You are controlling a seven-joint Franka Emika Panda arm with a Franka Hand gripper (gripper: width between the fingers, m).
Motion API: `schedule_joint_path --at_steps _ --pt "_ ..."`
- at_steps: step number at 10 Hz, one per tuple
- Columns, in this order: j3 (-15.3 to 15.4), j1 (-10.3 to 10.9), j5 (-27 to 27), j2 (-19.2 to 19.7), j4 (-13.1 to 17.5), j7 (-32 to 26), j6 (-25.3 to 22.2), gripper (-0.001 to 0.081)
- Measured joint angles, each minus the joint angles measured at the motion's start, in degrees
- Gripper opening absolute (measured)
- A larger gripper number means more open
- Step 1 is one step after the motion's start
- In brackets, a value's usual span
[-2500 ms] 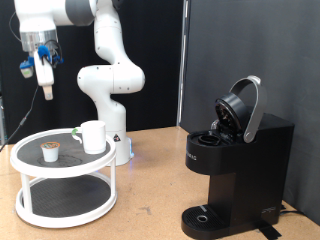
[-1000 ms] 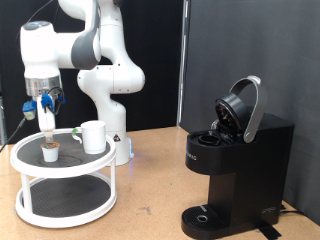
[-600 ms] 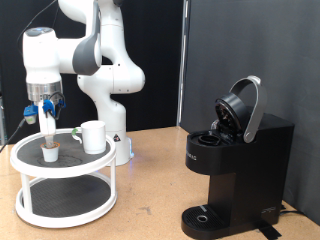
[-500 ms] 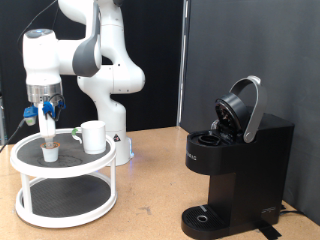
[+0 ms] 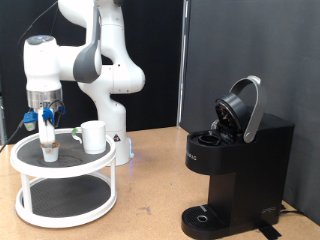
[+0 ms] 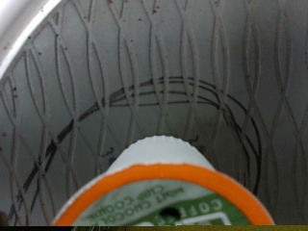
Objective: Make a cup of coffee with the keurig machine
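1. One gripper (image 5: 47,134) is mine, and it hangs straight down over the upper shelf of the white two-tier stand (image 5: 30,182) at the exterior view's left, its fingertips right at the small coffee pod (image 5: 49,151) that sits there
2. My fingers are wide apart; they overlap the pod in the exterior view and do not show in the wrist view
3. The wrist view looks down on the pod (image 6: 166,183) from close above: a white body with an orange rim, resting on the shelf's ridged mat (image 6: 144,58)
4. The cup (image 5: 94,136) stands upright on the same shelf, just right of my gripper and not touching it
5. The keurig machine (image 5: 238,165) sits on the table (image 5: 150,205) well apart at the right, with its lid raised
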Motion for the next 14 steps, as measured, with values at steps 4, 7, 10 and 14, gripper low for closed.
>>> schedule_joint_path --at_steps 4,7,10,14 --pt "0.00 -0.01 0.00 1.06 0.00 0.33 1.15 0.0708" --pt "0.00 -0.01 0.08 1.13 0.03 0.67 1.35 0.0454" --pt "0.00 -0.01 0.27 1.12 0.05 0.61 1.31 0.0454" --pt "0.00 0.01 3.17 0.11 1.22 -1.17 -1.32 0.0455"
